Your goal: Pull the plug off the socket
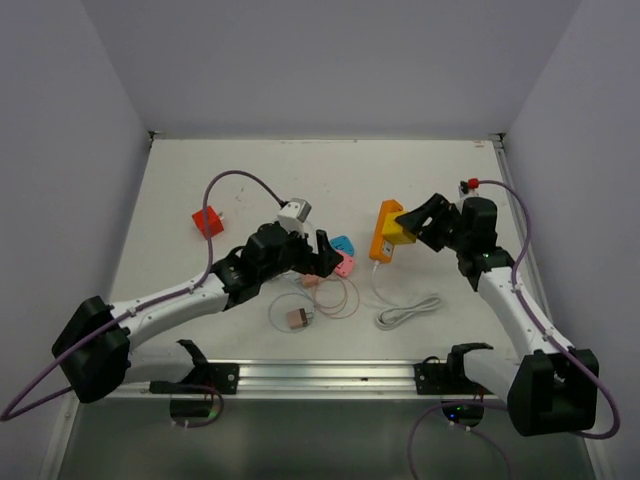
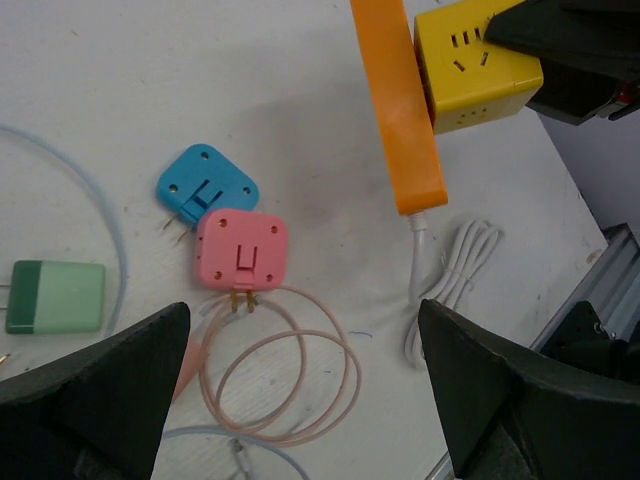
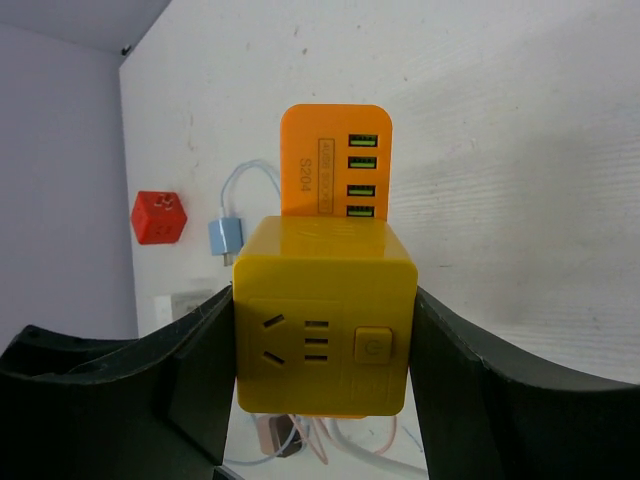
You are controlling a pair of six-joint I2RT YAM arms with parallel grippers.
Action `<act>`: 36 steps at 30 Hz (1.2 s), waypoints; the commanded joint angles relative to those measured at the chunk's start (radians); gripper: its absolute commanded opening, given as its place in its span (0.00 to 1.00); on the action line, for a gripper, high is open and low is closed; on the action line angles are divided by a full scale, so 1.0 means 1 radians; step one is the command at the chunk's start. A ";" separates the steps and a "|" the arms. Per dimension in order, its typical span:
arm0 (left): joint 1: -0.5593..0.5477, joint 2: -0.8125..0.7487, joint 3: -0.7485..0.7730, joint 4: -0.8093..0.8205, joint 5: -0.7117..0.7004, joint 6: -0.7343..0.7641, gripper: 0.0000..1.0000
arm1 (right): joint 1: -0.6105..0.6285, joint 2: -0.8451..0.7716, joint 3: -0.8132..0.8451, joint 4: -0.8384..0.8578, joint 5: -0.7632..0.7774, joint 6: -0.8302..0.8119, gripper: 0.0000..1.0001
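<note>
Clamping yellow cube plug (image 3: pixel 325 315), right pincer (image 3: pixel 325 400) half-spread, left pincer (image 2: pixel 300 335) wide apart, empty

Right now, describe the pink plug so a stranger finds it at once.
Find the orange power strip in the middle of the table. Just left of it lie two small square plugs. The pink plug is the nearer one, by a coiled pink cable; the blue plug lies behind.
</note>
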 commanded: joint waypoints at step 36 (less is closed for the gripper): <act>-0.244 0.569 0.353 0.229 -0.352 -0.096 0.00 | 0.067 -0.196 -0.002 0.001 -0.093 0.008 0.00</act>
